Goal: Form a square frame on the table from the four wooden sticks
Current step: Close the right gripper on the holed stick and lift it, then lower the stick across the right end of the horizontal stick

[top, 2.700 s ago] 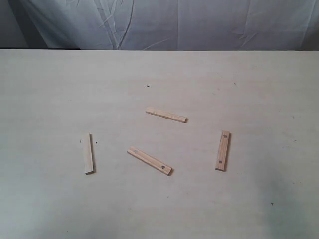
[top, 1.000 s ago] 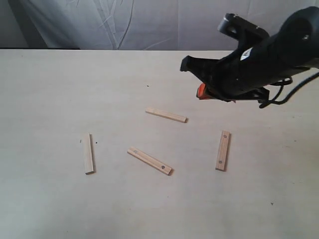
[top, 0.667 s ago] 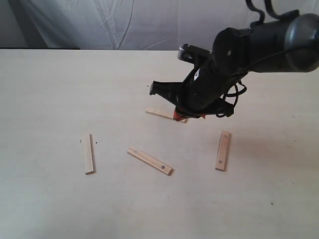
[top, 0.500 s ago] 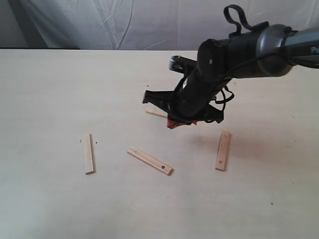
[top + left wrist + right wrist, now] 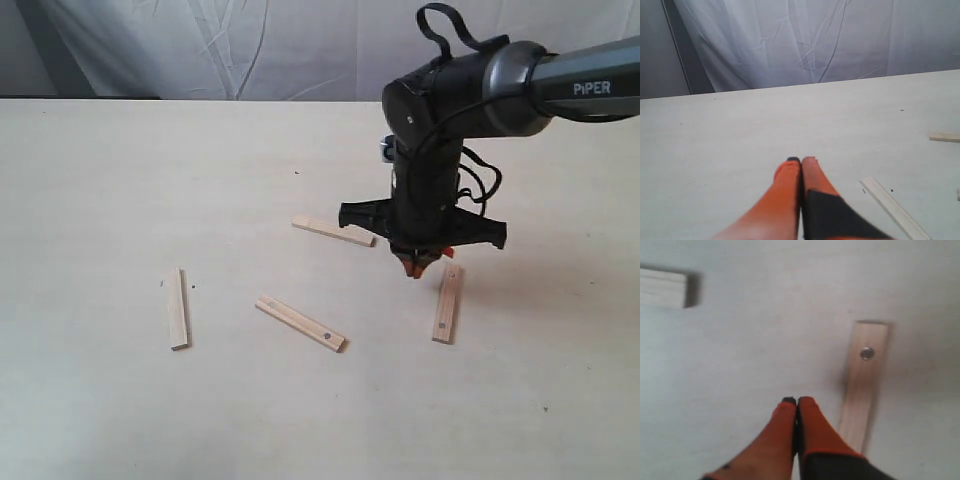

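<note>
A broad cream surface (image 5: 100, 400) with faint wood grain runs back to a straight far edge, where a creased white cloth (image 5: 250, 50) hangs behind it. The black right arm (image 5: 450, 100) reaches in from the right side of the exterior view, its wrist turned straight down. The right end effector (image 5: 418, 268) points at the surface between two of the sticks. Its orange fingers (image 5: 812, 425) are pressed together and hold nothing; whether the tips touch the surface cannot be told.

The left end effector (image 5: 801, 161), seen only from its own wrist camera, hangs well above the surface, its fingers likewise closed on nothing.

Four flat, pale-tan, straight-edged strips of wood lie scattered, none touching another and not yet set into a square. They are the left-hand stick (image 5: 178, 308), the middle stick (image 5: 300, 323), the far stick (image 5: 333, 231) and the right-hand stick (image 5: 447, 303).

The right-hand stick carries a small dark hole near each end, and the middle stick shows one near its right end. The right end effector's tips stand just beside the right-hand stick's upper end, not on it — the far stick's right end is near on the other side. Broad stretches of surface separate the sticks from every edge.
</note>
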`<state>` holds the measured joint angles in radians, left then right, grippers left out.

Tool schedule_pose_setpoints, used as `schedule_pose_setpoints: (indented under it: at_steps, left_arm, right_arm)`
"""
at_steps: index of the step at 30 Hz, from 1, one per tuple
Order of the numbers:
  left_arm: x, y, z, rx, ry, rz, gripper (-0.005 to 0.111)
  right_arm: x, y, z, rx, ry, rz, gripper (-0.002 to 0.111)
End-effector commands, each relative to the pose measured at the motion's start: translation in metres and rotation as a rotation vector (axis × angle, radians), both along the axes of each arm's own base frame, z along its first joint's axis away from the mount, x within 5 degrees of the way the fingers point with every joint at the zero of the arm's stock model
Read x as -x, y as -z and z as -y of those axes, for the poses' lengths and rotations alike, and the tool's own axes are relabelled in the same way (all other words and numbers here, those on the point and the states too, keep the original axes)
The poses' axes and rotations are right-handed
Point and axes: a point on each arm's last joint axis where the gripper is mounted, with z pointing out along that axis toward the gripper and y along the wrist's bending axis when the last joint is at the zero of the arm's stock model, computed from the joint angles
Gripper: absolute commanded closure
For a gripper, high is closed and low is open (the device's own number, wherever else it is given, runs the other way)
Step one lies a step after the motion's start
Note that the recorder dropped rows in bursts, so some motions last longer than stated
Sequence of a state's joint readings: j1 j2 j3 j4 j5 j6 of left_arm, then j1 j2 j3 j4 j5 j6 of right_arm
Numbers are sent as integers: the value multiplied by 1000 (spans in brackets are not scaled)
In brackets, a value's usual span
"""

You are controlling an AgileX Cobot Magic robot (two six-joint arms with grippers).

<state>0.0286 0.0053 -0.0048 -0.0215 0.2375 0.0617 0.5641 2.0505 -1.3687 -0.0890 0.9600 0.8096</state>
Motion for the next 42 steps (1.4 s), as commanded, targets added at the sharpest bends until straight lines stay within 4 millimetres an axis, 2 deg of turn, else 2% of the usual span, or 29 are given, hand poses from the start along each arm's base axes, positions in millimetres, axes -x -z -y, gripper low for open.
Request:
schedule_pose_setpoints:
  at_steps: [1,2,5,9,11,16,18,20,24,26,29,33,37,40,42]
  left_arm:
    - [0,1,0,0,-1,0,107]
    - [0,1,0,0,-1,0,107]
    - [0,1,0,0,-1,0,107]
    - [0,1,0,0,-1,0,107]
    - [0,1,0,0,-1,0,107]
    - [0,1,0,0,-1,0,107]
    - [0,1,0,0,-1,0,107]
    - [0,1,0,0,-1,0,107]
    - [0,1,0,0,-1,0,107]
    - [0,1,0,0,-1,0,107]
    - [0,1,0,0,-1,0,107]
    - [0,1,0,0,-1,0,107]
    - [0,1,0,0,-1,0,107]
    - [0,1,0,0,-1,0,107]
    - [0,1,0,0,-1,0,107]
  right_arm:
    - [7,-3,29,-23,57,-36,95]
    - [12,-3,41,-34,88,-32,87]
    - [19,-2,56,-73,113,2,79]
    - [22,10,56,-97,134,10,73]
    - [20,14,55,-107,135,24,66]
    - [19,22,55,-93,132,6,66]
    - [20,27,54,-89,132,-5,69]
    - [20,27,53,-90,131,-6,77]
    - [20,27,53,-89,135,-10,109]
    - [18,24,52,-99,175,4,107]
    - [9,12,45,-136,190,65,107]
    - [-16,-22,18,-205,154,170,107]
    - [-32,-42,-5,-223,135,190,107]
    - [-42,-43,-22,-218,114,178,107]
    - [-47,-35,-34,-208,117,156,107]
